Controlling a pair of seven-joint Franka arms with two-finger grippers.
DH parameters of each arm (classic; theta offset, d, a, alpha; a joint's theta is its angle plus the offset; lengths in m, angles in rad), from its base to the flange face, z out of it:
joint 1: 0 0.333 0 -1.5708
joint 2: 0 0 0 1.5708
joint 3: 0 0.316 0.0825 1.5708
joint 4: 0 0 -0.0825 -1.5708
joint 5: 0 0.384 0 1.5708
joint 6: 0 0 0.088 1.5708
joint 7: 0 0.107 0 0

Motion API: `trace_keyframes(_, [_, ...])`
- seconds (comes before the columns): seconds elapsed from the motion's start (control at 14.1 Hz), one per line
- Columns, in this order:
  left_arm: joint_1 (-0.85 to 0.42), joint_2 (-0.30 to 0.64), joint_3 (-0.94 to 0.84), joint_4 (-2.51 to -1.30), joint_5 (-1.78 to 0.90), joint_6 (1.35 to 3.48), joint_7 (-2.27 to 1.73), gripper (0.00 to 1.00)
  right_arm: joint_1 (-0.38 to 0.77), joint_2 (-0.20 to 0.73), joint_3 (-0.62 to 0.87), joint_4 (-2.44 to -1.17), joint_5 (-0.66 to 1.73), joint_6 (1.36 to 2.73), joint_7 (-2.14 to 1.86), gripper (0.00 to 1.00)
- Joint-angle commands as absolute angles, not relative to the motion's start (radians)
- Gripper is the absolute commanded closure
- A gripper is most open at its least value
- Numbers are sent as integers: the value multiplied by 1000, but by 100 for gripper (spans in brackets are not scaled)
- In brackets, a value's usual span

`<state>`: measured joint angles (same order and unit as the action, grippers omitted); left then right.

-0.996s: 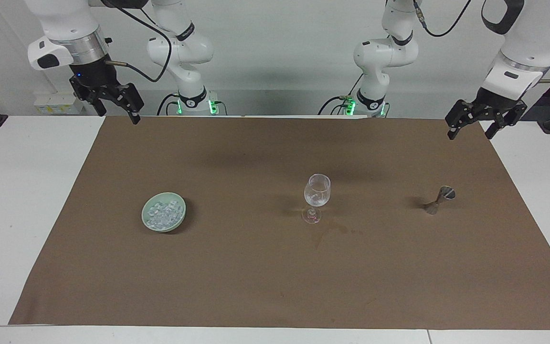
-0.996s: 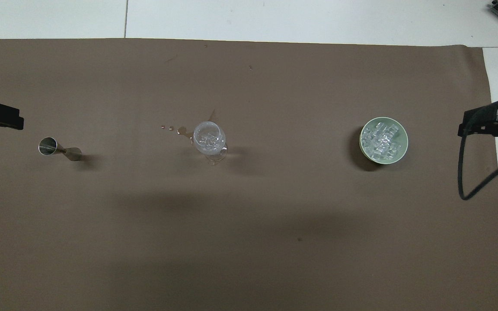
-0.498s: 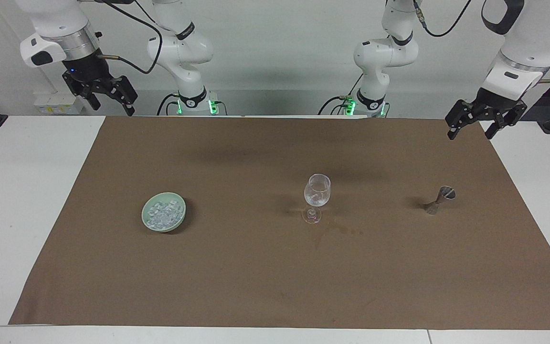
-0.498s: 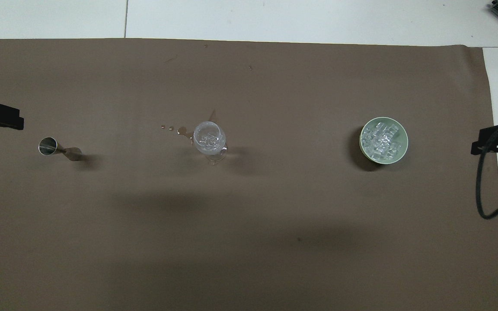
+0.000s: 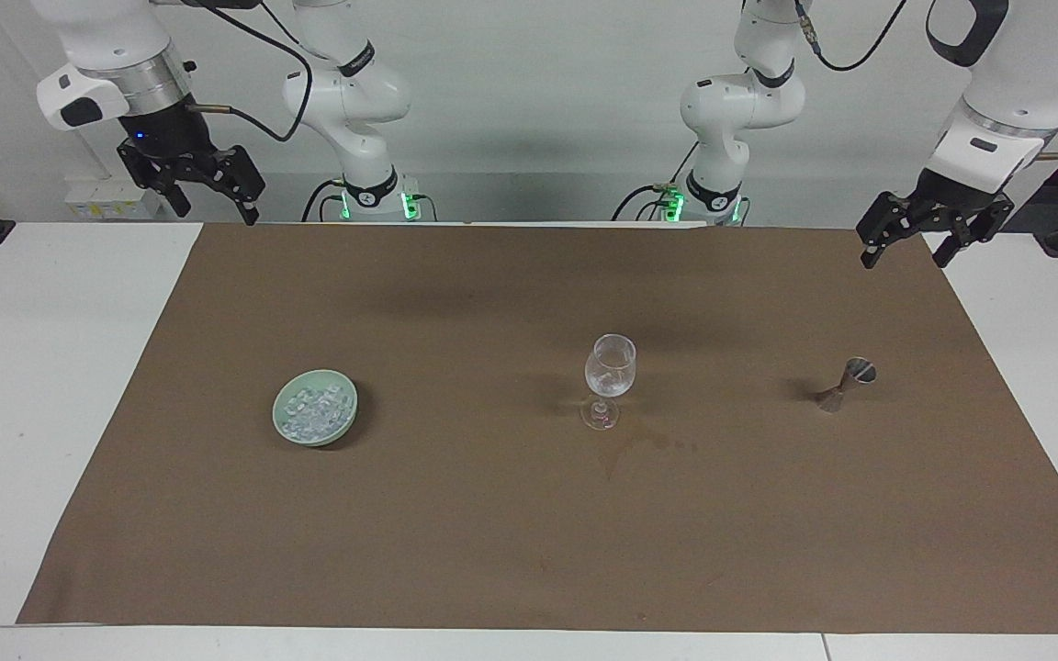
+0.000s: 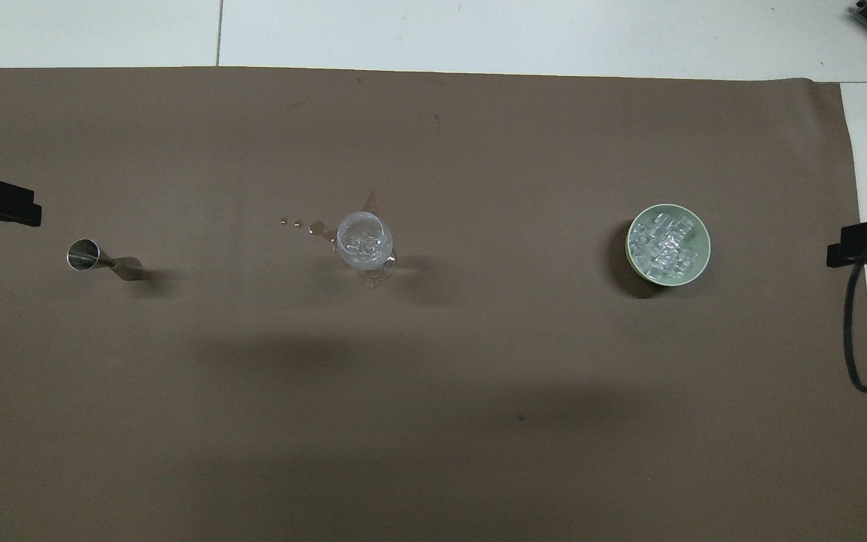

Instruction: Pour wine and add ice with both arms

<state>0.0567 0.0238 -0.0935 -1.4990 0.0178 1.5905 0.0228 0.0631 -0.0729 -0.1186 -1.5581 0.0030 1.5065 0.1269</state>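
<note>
Clear stemmed glass [image 5: 610, 378] upright mid-mat, ice [image 5: 313, 412] in green bowl [image 5: 283, 424], jigger [image 5: 845, 384] apart.

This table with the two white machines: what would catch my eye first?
Probably the stemmed glass standing at the middle of the brown mat, with glassy chunks inside and wet spots beside its foot. Toward the right arm's end sits a pale green bowl heaped with ice; toward the left arm's end stands a small metal jigger.

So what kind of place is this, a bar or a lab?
Most likely a robotics lab set up as a mock bar. Two white arms stand at a plain white table covered by a brown mat, with only a stemmed glass, a metal jigger and a green bowl of ice laid out.
</note>
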Motion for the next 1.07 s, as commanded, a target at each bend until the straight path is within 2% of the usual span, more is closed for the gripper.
trace_keyframes(0.0, [55, 18, -87, -1503, 14, 1586, 35, 0, 61, -86, -118, -1578, 31, 1519, 104, 0])
trace_keyframes(1.0, [54, 20, -87, -1502, 15, 1586, 34, 0, 60, -95, -118, -1588, 23, 1516, 101, 0])
